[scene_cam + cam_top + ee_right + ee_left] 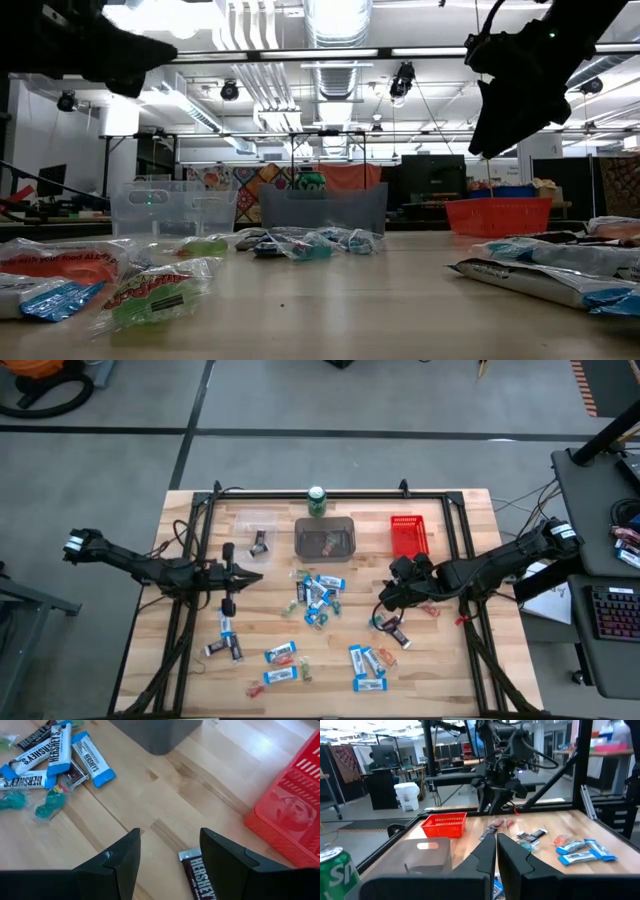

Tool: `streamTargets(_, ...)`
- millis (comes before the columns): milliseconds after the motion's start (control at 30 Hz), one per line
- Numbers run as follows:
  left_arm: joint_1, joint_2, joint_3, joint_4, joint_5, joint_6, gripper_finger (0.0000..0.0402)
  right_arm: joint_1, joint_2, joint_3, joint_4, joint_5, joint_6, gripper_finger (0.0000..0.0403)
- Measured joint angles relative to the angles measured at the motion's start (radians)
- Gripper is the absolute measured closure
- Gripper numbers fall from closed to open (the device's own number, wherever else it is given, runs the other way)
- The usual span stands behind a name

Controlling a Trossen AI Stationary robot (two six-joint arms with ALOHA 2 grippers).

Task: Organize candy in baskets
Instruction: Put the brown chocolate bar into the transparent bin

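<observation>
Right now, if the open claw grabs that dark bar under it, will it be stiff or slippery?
The dark bar looks flat and small, so probably light and fairly stiff. Its glossy wrapper may slide on the smooth table. Between the right gripper's open fingers, it could skid rather than lift.

Wrapped candy (318, 598) is scattered over the table's middle and front. Behind it three baskets are lined up: clear (257, 532), grey (325, 539) and red (409, 535), all upright.
</observation>
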Motion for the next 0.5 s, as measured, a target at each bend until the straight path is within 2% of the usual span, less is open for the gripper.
streamTargets(300,0.000,-0.134,-0.108,0.009,0.001,-0.049,0.0402,0.000,0.000,-0.001,-0.035,0.000,0.018,0.0209)
streamTargets(500,0.000,-0.169,-0.116,-0.008,0.002,-0.048,0.0402,0.000,0.000,-0.001,-0.072,-0.003,0.054,0.0209)
